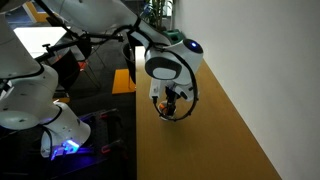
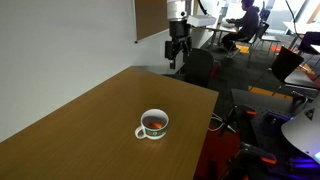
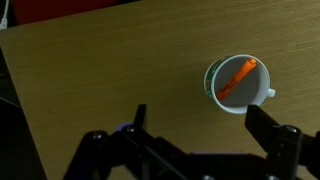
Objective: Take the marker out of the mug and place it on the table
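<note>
The white mug (image 3: 238, 85) stands upright on the yellowish-brown wooden table (image 3: 100, 70). The orange-red marker (image 3: 236, 78) lies slanted inside it. In an exterior view the mug (image 2: 153, 124) sits near the table's (image 2: 90, 120) edge with the marker (image 2: 154, 122) showing as orange inside. My gripper (image 3: 203, 128) is open and empty; it hangs high above the table, with the mug up and slightly to the left of its right finger in the wrist view. The gripper also shows in both exterior views (image 2: 178, 50) (image 1: 170, 100). In the first exterior view it hides most of the mug.
The table's (image 1: 220, 140) long edge runs beside the robot base (image 1: 40, 110). A white wall borders the table's other side. Office chairs (image 2: 200, 65) and desks stand beyond the table's far end. A brown board (image 2: 150, 18) hangs on the wall.
</note>
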Robot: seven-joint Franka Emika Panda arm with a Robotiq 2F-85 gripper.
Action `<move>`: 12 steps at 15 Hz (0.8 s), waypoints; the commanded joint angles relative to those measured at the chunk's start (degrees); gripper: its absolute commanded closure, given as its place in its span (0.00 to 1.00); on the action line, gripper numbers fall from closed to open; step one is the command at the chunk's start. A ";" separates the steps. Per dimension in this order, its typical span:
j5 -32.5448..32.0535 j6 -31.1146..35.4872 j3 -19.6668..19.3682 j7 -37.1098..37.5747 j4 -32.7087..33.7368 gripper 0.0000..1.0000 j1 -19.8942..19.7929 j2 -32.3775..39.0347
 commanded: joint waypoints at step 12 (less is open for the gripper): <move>3.08 7.82 1.26 2.02 -1.20 0.00 0.45 3.10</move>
